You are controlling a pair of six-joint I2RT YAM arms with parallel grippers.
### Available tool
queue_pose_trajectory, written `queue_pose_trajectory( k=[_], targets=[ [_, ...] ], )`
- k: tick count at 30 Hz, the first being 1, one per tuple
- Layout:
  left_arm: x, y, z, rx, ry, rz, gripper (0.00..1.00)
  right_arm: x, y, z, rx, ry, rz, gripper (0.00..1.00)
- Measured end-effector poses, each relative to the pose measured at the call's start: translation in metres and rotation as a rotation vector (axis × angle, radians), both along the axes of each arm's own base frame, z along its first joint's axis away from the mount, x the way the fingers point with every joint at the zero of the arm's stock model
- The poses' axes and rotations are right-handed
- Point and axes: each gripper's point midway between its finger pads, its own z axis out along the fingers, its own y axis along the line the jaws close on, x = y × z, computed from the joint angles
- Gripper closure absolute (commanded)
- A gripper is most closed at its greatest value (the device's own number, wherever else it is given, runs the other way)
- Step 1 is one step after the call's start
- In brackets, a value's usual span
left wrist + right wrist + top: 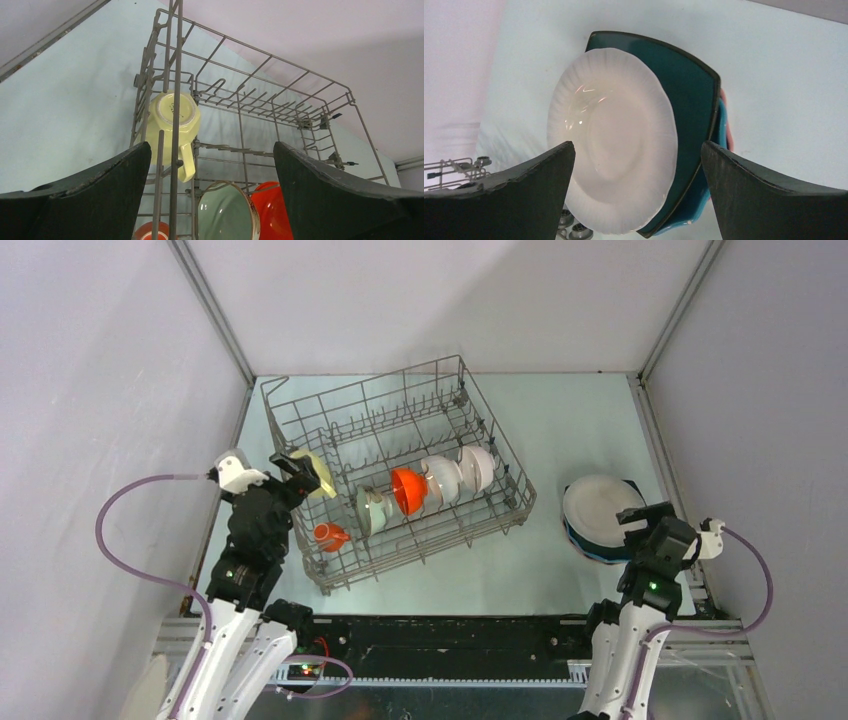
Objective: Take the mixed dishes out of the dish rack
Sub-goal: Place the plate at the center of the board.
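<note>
The grey wire dish rack (380, 420) sits askew mid-table. It holds a pale yellow cup (322, 475), an orange mug (328, 534), a pale green bowl (372, 510), an orange bowl (407, 490) and two white bowls (440, 478). My left gripper (300, 468) is open at the rack's left edge, just short of the yellow cup (172, 120), with rack wires (176, 75) between its fingers. My right gripper (645, 518) is open and empty over a white plate (614, 140), which tops a stack with a dark teal plate (689, 100) and a blue plate (719, 165).
The plate stack (600, 512) lies on the pale table right of the rack, close to the right wall. A pink rim (725, 120) shows under the stack. Grey walls enclose the table on three sides. A corner of the rack (454, 167) shows at the right wrist view's left edge.
</note>
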Motion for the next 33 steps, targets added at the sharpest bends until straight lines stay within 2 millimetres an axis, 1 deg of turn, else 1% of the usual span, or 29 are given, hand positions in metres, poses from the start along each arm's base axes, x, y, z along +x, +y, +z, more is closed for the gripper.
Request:
queue_pose_trajectory(
  k=[5, 9, 19, 25, 27, 29, 31, 33],
  targets=[
    [0.001, 0.001, -0.003, 0.005, 0.013, 0.006, 0.0, -0.01, -0.007, 0.004, -0.034, 0.023, -0.047, 0.0],
    [0.002, 0.001, -0.005, 0.007, 0.02, 0.006, 0.0, -0.017, -0.011, 0.012, -0.064, 0.028, -0.071, 0.01],
    [0.004, 0.001, -0.012, 0.017, 0.05, 0.011, 0.0, -0.035, -0.02, 0.041, -0.147, 0.042, -0.123, 0.01],
    [0.005, 0.001, -0.015, 0.021, 0.061, 0.014, 0.0, -0.04, -0.019, 0.065, -0.208, 0.028, -0.096, 0.0],
    [0.005, 0.001, -0.015, 0.021, 0.061, 0.014, 0.0, -0.035, -0.012, 0.076, -0.225, 0.008, -0.035, 0.01],
    [0.006, 0.001, -0.016, 0.024, 0.068, 0.014, 0.0, -0.025, 0.0, 0.086, -0.229, -0.02, 0.056, 0.0],
    [0.007, 0.0, -0.02, 0.029, 0.082, 0.013, 0.0, -0.011, 0.019, 0.099, -0.235, -0.061, 0.184, 0.01],
    [0.01, 0.0, -0.023, 0.036, 0.099, 0.013, 0.0, 0.006, 0.048, 0.114, -0.255, -0.104, 0.35, 0.01]
  ],
)
